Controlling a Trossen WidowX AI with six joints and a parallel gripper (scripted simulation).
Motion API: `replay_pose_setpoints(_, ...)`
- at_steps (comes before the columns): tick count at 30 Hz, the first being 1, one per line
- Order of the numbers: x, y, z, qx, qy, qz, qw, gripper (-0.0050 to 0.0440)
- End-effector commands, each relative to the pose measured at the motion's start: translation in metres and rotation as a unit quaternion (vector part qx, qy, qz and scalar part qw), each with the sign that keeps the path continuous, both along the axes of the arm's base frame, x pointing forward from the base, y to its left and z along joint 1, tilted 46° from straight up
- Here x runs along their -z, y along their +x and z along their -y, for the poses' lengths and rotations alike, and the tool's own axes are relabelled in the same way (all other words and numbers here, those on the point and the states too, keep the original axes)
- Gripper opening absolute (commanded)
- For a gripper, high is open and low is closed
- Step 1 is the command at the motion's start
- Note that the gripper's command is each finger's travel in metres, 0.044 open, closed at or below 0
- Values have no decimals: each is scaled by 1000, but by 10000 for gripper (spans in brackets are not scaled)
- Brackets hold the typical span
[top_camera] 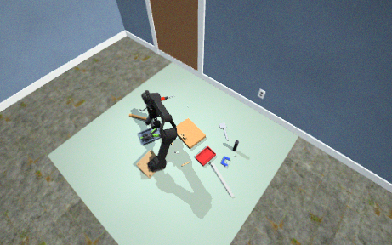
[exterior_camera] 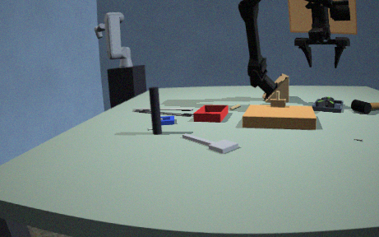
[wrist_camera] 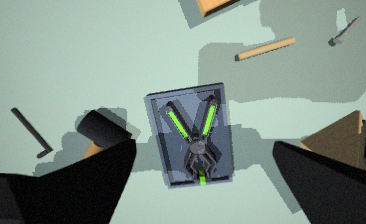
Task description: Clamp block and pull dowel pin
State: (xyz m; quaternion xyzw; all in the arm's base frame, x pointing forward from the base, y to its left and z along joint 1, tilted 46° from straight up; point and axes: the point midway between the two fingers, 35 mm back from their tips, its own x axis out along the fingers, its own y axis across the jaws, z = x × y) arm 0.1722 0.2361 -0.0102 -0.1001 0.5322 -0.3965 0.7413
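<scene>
On a pale green table point(top_camera: 105, 170) point(exterior_camera: 151, 164) point(wrist_camera: 109, 50), a black robot arm point(top_camera: 163, 149) point(exterior_camera: 255, 45) reaches over scattered tools. Its gripper point(exterior_camera: 323, 66) point(wrist_camera: 204, 146) is high above the table, fingers spread wide with nothing between them, pointing down over a tray.

The largest thing near it is a thick orange board point(top_camera: 195, 135) point(exterior_camera: 279, 119) point(wrist_camera: 219, 6), lying flat. Next in size is the dark, shallow tray point(top_camera: 142, 141) point(exterior_camera: 335, 109) point(wrist_camera: 227, 135), beside the board. In it lies the spring clamp point(top_camera: 150, 135) point(exterior_camera: 327, 101) point(wrist_camera: 198, 146), black with bright green grips; in the wrist view its handles splay toward the top and its jaws point to the bottom.

Smallest are the pieces on the board. The small block point(exterior_camera: 278, 103) sits near one edge, with its dowel pin point(exterior_camera: 278, 95) standing up from it. The stop cannot be told apart from the block here, nor can I tell whether the two touch.

The task looks to be in its early part. The clamp is not on the block and the pin is not out. Left to do, as I judge it: grasp the clamp, set it over block and stop, pull the pin, and let go with the block flat.
</scene>
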Motion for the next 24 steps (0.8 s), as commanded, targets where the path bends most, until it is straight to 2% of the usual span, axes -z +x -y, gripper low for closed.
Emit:
replay_pose_setpoints(1,8,-12,-7,-27,-9,-29,999,440)
replay_pose_setpoints(10,15,-26,-13,-58,-19,-59,996,440)
replay_pose_setpoints(24,31,-23,0,-59,-19,-60,996,440)
